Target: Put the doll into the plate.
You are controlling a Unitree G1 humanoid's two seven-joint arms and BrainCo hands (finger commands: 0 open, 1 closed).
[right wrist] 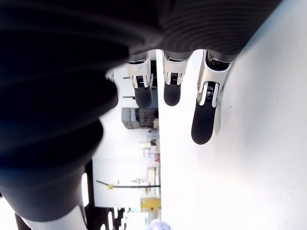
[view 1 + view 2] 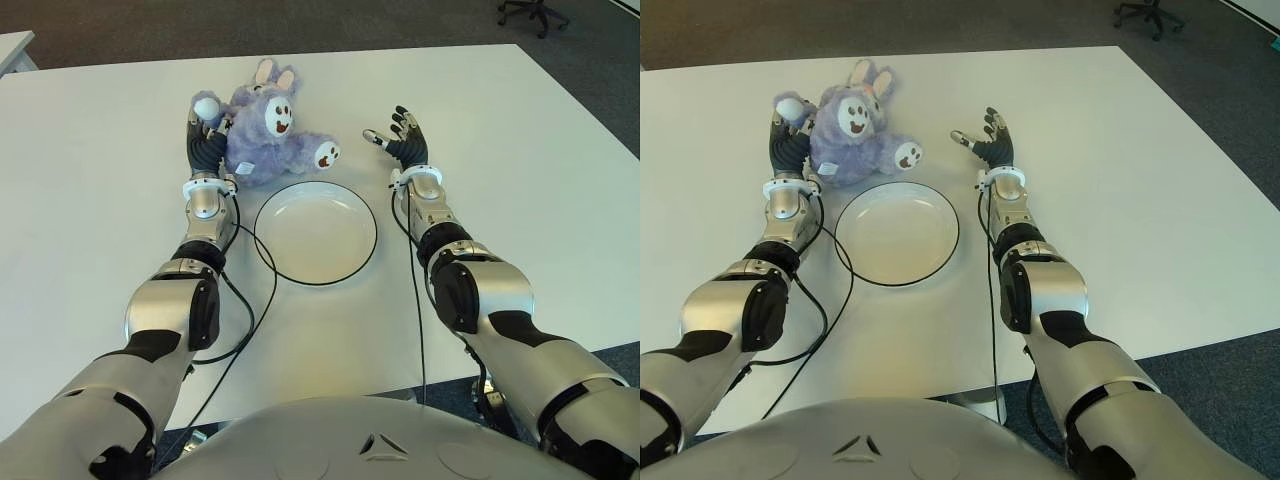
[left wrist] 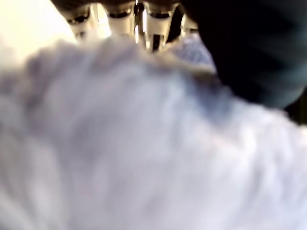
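While the left hand point(image 2: 207, 140) touches the doll point(image 2: 262, 128), the right hand point(image 2: 403, 138) hovers spread.

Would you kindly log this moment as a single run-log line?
left hand: against doll, grip unclear | right hand: open, empty | plate: empty | doll: on table, beyond plate

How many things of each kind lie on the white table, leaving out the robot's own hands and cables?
Plush doll: 1
Plate: 1
Total: 2
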